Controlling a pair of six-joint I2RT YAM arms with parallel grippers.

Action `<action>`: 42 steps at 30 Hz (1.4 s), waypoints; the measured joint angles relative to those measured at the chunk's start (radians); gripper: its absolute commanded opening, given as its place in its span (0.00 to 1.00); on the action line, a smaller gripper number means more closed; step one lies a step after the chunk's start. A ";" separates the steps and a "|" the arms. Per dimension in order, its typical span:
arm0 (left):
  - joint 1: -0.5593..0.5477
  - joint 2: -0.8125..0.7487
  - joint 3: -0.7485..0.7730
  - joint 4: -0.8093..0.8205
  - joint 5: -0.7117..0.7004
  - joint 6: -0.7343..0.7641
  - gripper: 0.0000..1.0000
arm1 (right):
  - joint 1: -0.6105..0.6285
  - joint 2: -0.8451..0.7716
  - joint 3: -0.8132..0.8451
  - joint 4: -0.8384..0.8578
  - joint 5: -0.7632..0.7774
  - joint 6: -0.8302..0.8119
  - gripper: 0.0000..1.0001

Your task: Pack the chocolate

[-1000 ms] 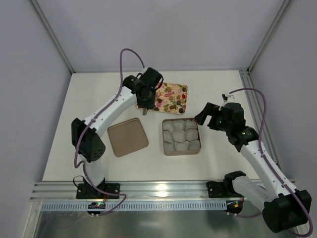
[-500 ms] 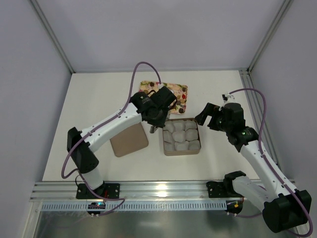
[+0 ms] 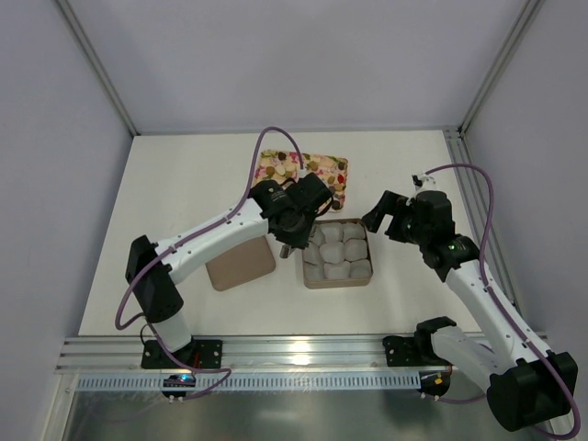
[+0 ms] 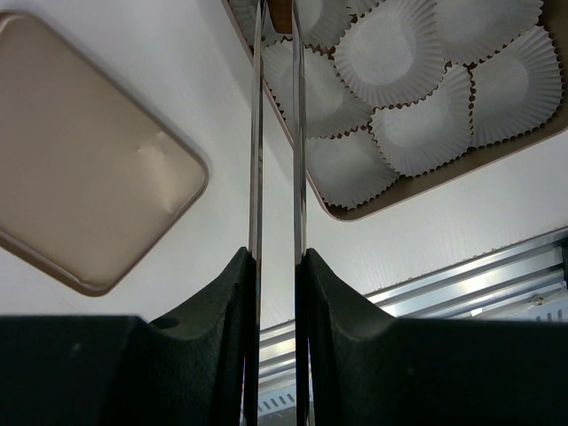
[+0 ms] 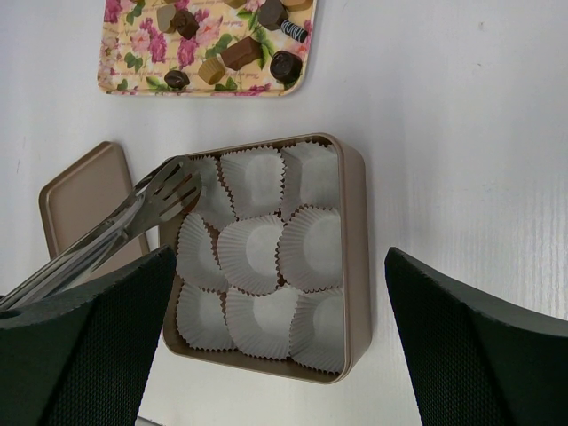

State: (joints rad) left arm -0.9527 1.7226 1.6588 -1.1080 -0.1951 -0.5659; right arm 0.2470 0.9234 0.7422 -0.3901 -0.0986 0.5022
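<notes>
Left gripper [image 4: 275, 262]: clamped on tongs [image 5: 164, 197], tips held over corner cup [image 5: 209, 191] of box [image 5: 353, 266], presumably for delivery; load unclear. Right gripper [image 3: 381, 214]: spread wide, parked aside. Chocolate [image 5: 232, 53] kept on tray [image 5: 120, 80].

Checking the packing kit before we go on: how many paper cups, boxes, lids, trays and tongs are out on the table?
paper cups: 9
box: 1
lid: 1
tray: 1
tongs: 1
Total: 13
</notes>
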 measured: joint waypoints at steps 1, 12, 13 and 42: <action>-0.001 0.000 0.000 0.000 0.002 -0.002 0.22 | 0.000 0.000 0.000 0.000 0.000 0.000 1.00; -0.004 0.000 -0.003 0.013 0.005 -0.003 0.33 | 0.000 0.000 0.000 0.000 0.000 0.001 1.00; -0.004 0.000 -0.003 0.014 0.005 -0.004 0.34 | 0.000 0.000 0.000 0.000 0.000 0.001 1.00; 0.036 0.004 0.309 -0.060 -0.013 0.025 0.38 | 0.000 0.000 0.000 0.000 -0.001 0.002 1.00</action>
State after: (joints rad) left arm -0.9169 1.7267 1.9678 -1.1683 -0.2081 -0.5407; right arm 0.2470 0.9234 0.7422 -0.3897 -0.0998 0.5037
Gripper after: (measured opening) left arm 0.372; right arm 0.996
